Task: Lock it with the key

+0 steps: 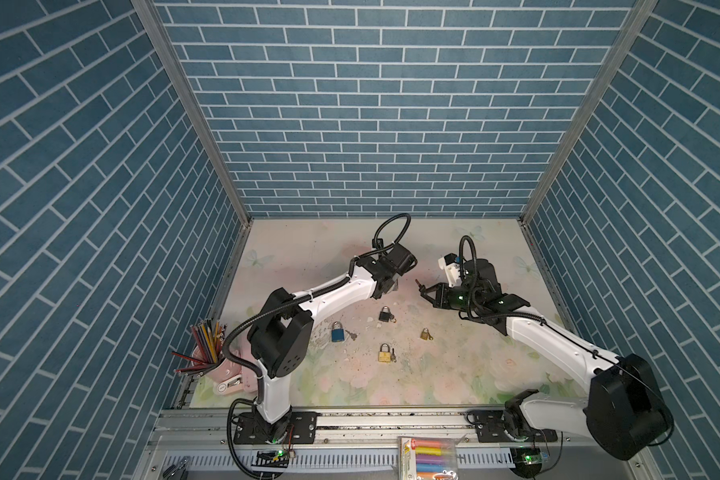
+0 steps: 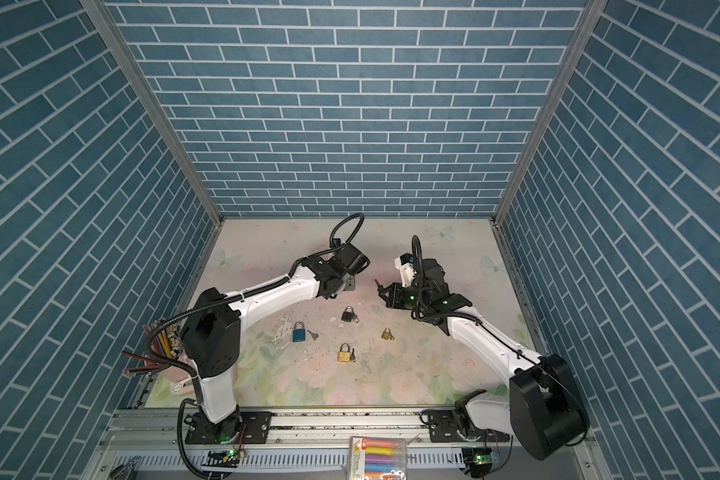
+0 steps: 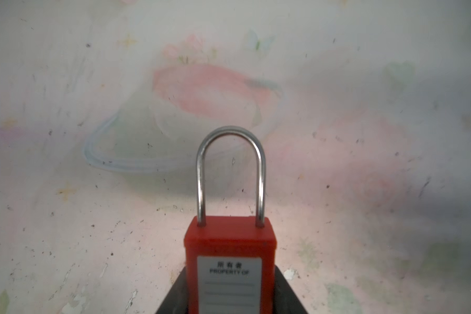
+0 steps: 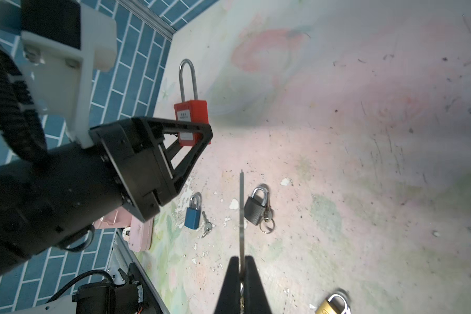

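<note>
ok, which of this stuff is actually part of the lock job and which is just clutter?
In the job: red safety padlock, held in the left gripper; key, pinched in the right gripper.
Lying about: blue padlock; black padlock; large brass padlock; small brass padlock; cup of coloured pencils; marker pack.
</note>
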Tool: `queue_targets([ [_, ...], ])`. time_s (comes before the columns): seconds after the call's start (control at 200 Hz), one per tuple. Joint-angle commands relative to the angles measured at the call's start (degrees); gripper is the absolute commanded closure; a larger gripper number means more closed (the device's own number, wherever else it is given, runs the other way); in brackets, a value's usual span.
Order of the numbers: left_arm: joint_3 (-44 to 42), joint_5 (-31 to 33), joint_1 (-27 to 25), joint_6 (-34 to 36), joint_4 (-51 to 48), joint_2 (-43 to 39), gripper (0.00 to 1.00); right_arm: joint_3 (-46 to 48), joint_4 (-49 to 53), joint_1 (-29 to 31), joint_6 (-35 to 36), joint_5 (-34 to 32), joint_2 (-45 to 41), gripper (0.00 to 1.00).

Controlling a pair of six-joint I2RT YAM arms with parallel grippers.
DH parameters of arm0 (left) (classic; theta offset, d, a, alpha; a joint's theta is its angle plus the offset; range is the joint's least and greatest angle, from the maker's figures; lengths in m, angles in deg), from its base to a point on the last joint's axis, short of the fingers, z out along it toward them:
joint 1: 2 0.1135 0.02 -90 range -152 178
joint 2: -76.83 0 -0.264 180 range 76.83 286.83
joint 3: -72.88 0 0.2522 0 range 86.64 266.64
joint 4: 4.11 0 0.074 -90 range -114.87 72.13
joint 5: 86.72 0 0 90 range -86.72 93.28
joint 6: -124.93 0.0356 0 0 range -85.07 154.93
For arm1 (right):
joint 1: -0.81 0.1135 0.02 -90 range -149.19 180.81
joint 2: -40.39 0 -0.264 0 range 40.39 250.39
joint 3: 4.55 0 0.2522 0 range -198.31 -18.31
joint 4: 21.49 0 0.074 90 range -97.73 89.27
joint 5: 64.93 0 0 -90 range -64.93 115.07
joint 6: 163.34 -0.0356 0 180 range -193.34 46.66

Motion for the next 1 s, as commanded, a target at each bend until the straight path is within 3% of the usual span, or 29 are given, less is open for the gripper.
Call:
queue_targets([
  [0.0,-0.41,-1.00,0.21,3.67,2.66,1.31,1.00,-0.58,1.18,-0.28,-0.80,3.00,2.25,1.00],
  [0.19,1.37,-3.28,0.53,6.36,4.71,5.86,1.00,-0.19,-0.29,-0.28,-1.80,3.93,4.70,1.00],
  [0.465,4.88,-7.04,4.13,3.73,5.96,11.28,1.00,-1.19,-0.85,-0.28,-1.81,4.92,7.40,1.00],
  [0.89,8.30,-8.47,5.03,3.70,5.54,15.60,1.00,-2.03,-1.71,-0.71,-1.55,5.64,9.93,1.00],
  [0.995,9.22,-8.82,5.12,4.32,5.36,16.05,0.94,-2.03,-1.69,-0.75,-1.54,5.88,10.19,1.00],
])
